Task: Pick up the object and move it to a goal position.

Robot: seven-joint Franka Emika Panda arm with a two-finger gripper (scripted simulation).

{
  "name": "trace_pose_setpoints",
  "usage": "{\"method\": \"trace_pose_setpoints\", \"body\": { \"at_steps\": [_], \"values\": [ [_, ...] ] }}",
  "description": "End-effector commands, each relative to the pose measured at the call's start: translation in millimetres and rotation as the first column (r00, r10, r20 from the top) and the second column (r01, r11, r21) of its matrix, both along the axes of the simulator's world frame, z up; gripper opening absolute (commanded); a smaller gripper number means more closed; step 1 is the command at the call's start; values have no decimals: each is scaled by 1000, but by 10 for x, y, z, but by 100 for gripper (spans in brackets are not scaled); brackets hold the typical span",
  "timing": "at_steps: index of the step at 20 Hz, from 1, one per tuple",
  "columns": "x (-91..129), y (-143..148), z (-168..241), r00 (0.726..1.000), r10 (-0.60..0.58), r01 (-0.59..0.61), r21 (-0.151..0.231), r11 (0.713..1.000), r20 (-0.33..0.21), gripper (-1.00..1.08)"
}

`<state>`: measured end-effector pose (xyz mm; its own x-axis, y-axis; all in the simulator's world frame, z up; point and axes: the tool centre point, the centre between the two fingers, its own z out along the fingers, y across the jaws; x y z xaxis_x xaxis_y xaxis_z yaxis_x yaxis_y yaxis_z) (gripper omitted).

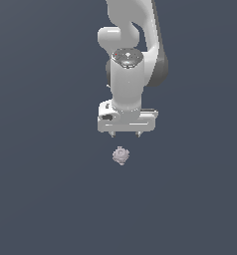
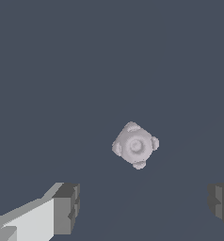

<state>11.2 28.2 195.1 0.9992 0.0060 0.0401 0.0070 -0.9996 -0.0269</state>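
The object (image 1: 121, 155) is a tiny pale grey-lilac lump with knobs round its edge, lying on the dark floor. In the exterior view my white gripper (image 1: 124, 134) hangs just above and behind it, fingers pointing down and spread wide apart, holding nothing. The wrist view shows the object (image 2: 135, 145) from above, lying apart from the gripper (image 2: 144, 207), beyond the line between the two dark fingertips (image 2: 67, 207) rather than between them. The gripper is open and nothing touches the object.
Only a plain dark blue-grey floor (image 1: 41, 199) shows around the object. The white arm (image 1: 133, 45) rises behind the gripper toward the top of the exterior view.
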Motion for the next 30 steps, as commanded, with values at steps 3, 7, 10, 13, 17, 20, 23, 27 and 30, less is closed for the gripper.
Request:
{"method": "trace_pose_setpoints", "body": {
  "at_steps": [3,7,10,13,17,20,23,27,30],
  "values": [
    [8,-9,-53,1000,-31,31,1,1000,-3,100],
    [21,-17,-140,997,-82,82,3,997,-9,100],
    [34,-30,-229,991,-136,136,3,991,-14,100],
    [48,-45,-341,979,-201,201,3,980,-20,100],
    [66,-73,-522,952,-304,305,-1,953,-29,100],
    [76,-97,-662,923,-382,382,-6,924,-34,100],
    [82,-118,-783,894,-447,447,-11,895,-37,100],
    [86,-143,-910,858,-512,512,-18,859,-40,100],
    [87,-156,-979,836,-547,546,-22,837,-40,100]
  ]
}}
